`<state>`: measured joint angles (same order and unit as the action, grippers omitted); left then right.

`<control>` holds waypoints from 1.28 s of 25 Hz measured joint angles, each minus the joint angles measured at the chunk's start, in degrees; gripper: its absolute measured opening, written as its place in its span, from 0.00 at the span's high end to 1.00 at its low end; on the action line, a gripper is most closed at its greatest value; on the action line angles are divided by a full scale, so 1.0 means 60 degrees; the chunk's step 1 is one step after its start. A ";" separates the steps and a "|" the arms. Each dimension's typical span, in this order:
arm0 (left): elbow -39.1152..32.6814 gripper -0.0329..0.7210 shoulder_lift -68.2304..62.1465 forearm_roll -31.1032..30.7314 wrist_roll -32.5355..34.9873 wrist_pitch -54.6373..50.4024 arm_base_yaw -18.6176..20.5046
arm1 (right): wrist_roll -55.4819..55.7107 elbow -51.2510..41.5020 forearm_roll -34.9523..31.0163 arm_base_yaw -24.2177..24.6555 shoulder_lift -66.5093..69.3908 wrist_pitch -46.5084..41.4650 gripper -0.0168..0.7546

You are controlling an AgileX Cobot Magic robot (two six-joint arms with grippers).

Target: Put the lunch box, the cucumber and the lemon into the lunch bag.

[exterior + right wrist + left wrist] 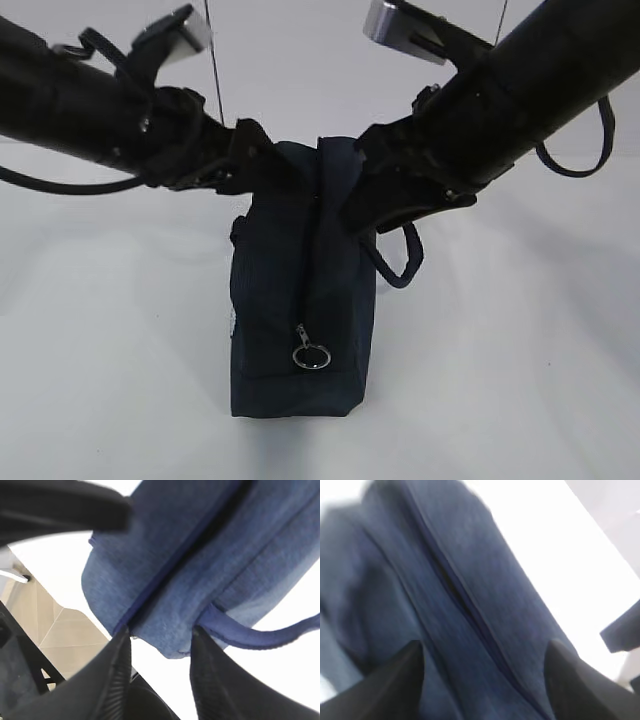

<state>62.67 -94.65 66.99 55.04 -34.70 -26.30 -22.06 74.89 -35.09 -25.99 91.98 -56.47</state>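
The dark navy lunch bag stands on end in the middle of the white table, its zipper running down the front to a silver ring pull near the bottom. My left gripper is at the bag's upper left. In the left wrist view it is open, its fingers wide apart over the zipper seam. My right gripper is at the upper right. In the right wrist view it is part open over the bag beside a loop handle. The lunch box, cucumber and lemon are out of view.
White table lies all round the bag. A loop handle hangs on the bag's right side. The left arm crosses the top of the right wrist view. Tiled floor shows past the table edge.
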 joint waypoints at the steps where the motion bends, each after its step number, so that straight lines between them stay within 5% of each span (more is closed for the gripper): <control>1: 0.0000 0.25 0.0212 -0.0122 0.0077 0.0246 0.0000 | 0.0000 0.0095 0.0000 0.0000 0.0000 -0.0069 0.56; 11: -0.0056 0.25 0.1964 -0.2288 0.0167 0.1000 0.0675 | 0.0000 0.0280 0.0459 0.0000 0.0000 -0.0495 0.56; 18: -0.0191 0.30 0.2396 -0.5181 0.0182 0.1607 0.0698 | 0.0000 0.0301 0.1361 0.0000 0.0000 -0.0561 0.56; 32: -0.0191 0.36 0.2402 -0.6052 0.0227 0.4630 0.0698 | 0.1377 0.2190 0.7486 0.0000 0.0000 -0.0367 0.55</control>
<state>61.52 -80.24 30.67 56.40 -6.92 -22.12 -13.80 88.03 9.82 -25.99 91.98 -58.67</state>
